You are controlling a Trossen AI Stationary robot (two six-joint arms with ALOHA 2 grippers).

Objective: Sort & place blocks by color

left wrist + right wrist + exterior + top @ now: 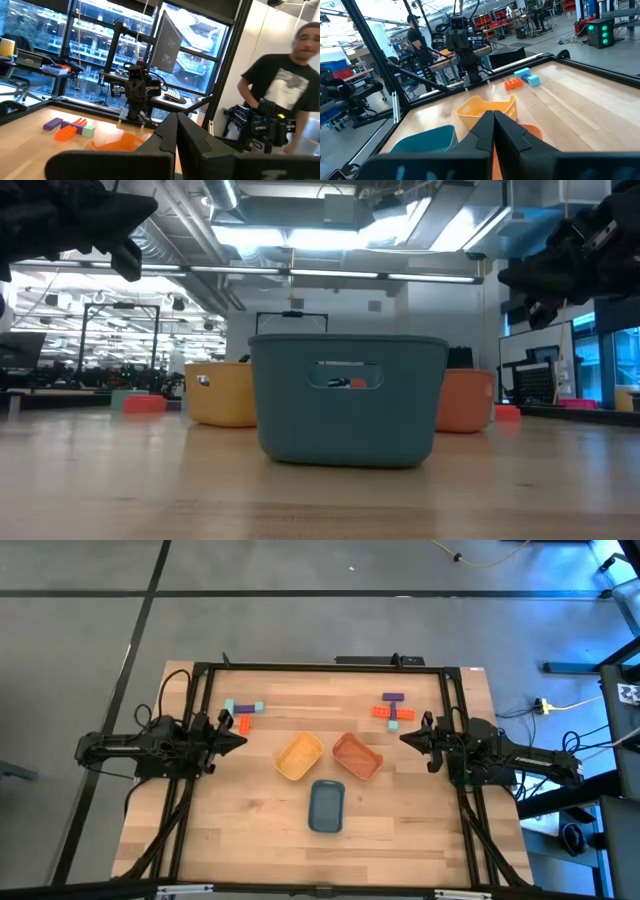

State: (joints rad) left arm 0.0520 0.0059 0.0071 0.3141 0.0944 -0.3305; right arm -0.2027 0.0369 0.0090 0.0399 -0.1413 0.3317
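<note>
High view: left gripper (240,739) and right gripper (404,737) both clenched, empty, at table (250,840) sides; blocks (243,716) in two far clusters, none in yellow tray (299,756), orange tray (356,756), blue tray (326,806). Low view: blue tray nearest. Left wrist: blocks beyond orange tray, person behind. Right wrist: blocks past yellow tray.

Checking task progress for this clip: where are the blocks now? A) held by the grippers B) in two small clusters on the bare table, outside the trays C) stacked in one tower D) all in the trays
B: one cluster of blocks lies near the left arm, the other cluster near the right, both outside the trays.
</note>
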